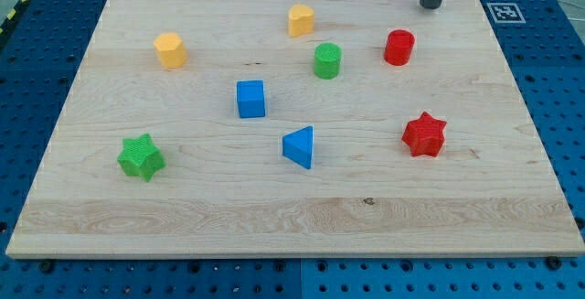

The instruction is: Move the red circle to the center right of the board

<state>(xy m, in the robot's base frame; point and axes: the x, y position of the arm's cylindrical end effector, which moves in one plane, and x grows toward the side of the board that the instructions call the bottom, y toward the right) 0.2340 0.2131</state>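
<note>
The red circle (pixel 398 48) stands on the wooden board (pixel 292 217) at the upper right. My tip (pixel 430 5) is at the view's top right, above and a little to the right of the red circle, apart from it. A red star (pixel 424 135) lies lower on the right side, below the red circle.
A green circle (pixel 327 61) stands left of the red circle. A yellow heart (pixel 301 20) is at top middle, a yellow hexagon (pixel 170 50) at upper left. A blue cube (pixel 250 99) and blue triangle (pixel 299 146) sit mid-board. A green star (pixel 141 157) lies at the left.
</note>
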